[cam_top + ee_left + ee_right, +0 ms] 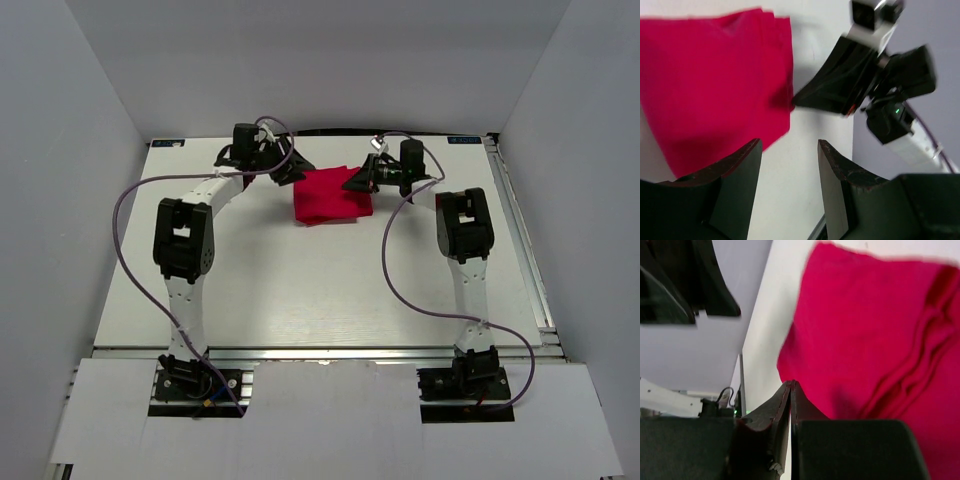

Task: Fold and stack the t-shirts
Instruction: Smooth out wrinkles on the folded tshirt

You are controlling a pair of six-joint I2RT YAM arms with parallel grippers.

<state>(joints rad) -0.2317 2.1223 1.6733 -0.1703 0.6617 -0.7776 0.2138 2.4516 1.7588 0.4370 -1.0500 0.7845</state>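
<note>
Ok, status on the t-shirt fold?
Left gripper open, empty, beside the t-shirt. Right gripper shut, tip at the t-shirt's opposite edge. T-shirt folded, lying on the table. Nothing blocking either arm.

Overhead view looks down from behind; both wrist views (close, facing inward) share the red cloth t-shirt

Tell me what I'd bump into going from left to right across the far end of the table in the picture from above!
left gripper → red t-shirt → right gripper
</note>
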